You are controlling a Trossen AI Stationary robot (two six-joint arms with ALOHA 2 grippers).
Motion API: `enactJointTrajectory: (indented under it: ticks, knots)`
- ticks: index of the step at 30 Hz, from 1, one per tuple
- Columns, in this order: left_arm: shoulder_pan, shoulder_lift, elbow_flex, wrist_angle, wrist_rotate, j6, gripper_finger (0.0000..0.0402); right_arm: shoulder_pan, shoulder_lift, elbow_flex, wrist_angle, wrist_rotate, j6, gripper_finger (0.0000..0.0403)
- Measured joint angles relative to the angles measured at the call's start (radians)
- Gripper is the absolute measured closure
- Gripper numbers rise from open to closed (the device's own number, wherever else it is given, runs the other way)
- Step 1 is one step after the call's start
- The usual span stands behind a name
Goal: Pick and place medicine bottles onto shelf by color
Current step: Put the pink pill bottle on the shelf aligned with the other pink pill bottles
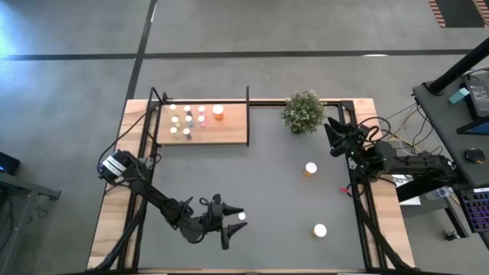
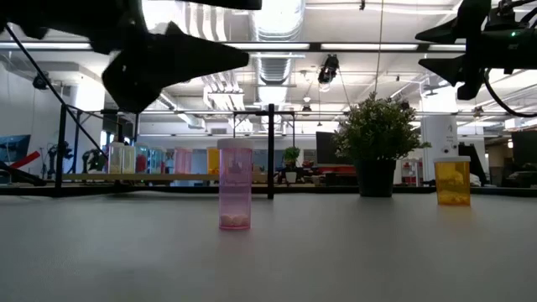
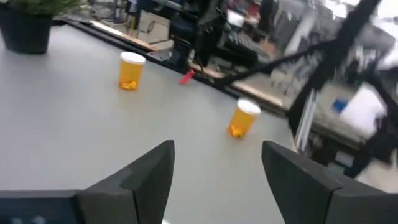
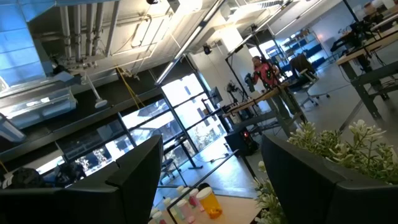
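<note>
A pink bottle with a white cap (image 1: 241, 216) stands upright on the dark table near the front, and also shows in the low view (image 2: 235, 184). My left gripper (image 1: 234, 227) is open and hovers above it, touching nothing; the bottle is barely in its wrist view (image 3: 217, 149). Two orange bottles (image 1: 310, 169) (image 1: 320, 230) stand upright on the table at the right. The light-wood shelf (image 1: 229, 130) at the far left carries several small bottles. My right gripper (image 1: 332, 136) is open and empty, raised beside the plant.
A bushy potted plant (image 1: 303, 111) stands at the far edge, right of the shelf and close to my right gripper. The shelf's black posts (image 1: 247, 99) rise at its corners. Bare tabletop lies between the shelf and the loose bottles.
</note>
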Motion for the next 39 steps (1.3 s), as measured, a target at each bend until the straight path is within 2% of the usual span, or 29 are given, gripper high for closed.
enactJointTrajectory:
  ticks: [4, 8, 22, 29, 39]
  knots:
    - [-0.017, -0.002, -0.002, -0.110, 0.001, 0.086, 0.0174, 0.000, 0.000, 0.000, 0.000, 0.000, 0.000, 0.0142]
    - [-0.019, 0.001, -0.002, -0.134, 0.002, 0.149, 0.0173, 0.000, 0.000, 0.000, 0.000, 0.000, 0.000, 0.0142]
    - [-0.013, 0.002, -0.003, -0.219, 0.002, 0.140, 0.0173, 0.000, 0.000, 0.000, 0.000, 0.000, 0.000, 0.0142]
    - [-0.011, 0.074, 0.006, -0.189, 0.001, 0.065, 0.0173, 0.000, 0.000, 0.000, 0.000, 0.000, 0.000, 0.0142]
    - [0.019, 0.154, 0.037, -0.170, -0.025, 0.062, 0.0173, 0.000, 0.000, 0.000, 0.000, 0.000, 0.000, 0.0142]
